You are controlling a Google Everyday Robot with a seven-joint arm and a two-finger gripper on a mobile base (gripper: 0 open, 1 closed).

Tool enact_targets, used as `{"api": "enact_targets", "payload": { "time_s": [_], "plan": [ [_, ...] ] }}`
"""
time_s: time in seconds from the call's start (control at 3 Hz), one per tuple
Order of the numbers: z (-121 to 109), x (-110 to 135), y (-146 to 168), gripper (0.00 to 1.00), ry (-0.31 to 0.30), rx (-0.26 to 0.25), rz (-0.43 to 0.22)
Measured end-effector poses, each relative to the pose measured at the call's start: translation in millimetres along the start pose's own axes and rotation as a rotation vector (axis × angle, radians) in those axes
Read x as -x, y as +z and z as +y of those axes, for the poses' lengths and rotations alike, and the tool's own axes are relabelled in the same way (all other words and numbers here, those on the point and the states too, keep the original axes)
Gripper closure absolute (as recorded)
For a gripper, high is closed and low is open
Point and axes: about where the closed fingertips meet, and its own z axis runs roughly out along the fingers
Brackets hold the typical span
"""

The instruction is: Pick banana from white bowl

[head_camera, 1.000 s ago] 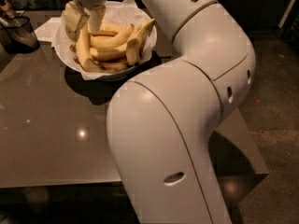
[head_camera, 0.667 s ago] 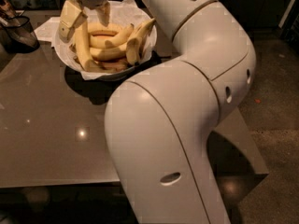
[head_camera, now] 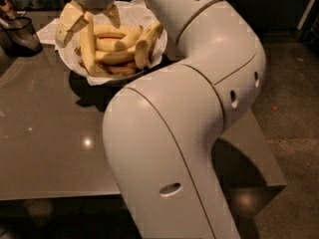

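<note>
Glossy brown table (head_camera: 45, 148) fills the foreground, and up at its far edge the gripper (head_camera: 89, 23) hangs over the white bowl (head_camera: 70, 63), fingers (head_camera: 67, 25) spread wide, nothing clamped. One banana (head_camera: 87, 49) pokes its far end up between those fingers, hugging the left one, and its long axis runs from the gripper straight toward the camera. The rest of the bunch (head_camera: 119, 56) lies crosswise to its right, on crumpled paper. By my read that lengthwise banana is the pick: the spread already crosses its narrow width, so closing should catch it. The bulky white arm (head_camera: 199, 83) blocks only a bit of the bowl's far right edge, and a dark mesh basket (head_camera: 22, 34) sits off to the left.
</note>
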Motion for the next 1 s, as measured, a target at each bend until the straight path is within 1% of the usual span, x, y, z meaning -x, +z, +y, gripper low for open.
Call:
{"api": "enact_targets", "payload": {
  "time_s": [0.33, 0.67, 1.0],
  "plan": [
    [-1.7, 9.9, 3.1, 0.0, -0.001, -0.004, -0.034],
    [-2.6, 17.4, 6.6, 0.0, -0.002, -0.007, -0.056],
    [-7.5, 9.8, 2.4, 0.0, 0.047, -0.017, -0.071]
  ]
}}
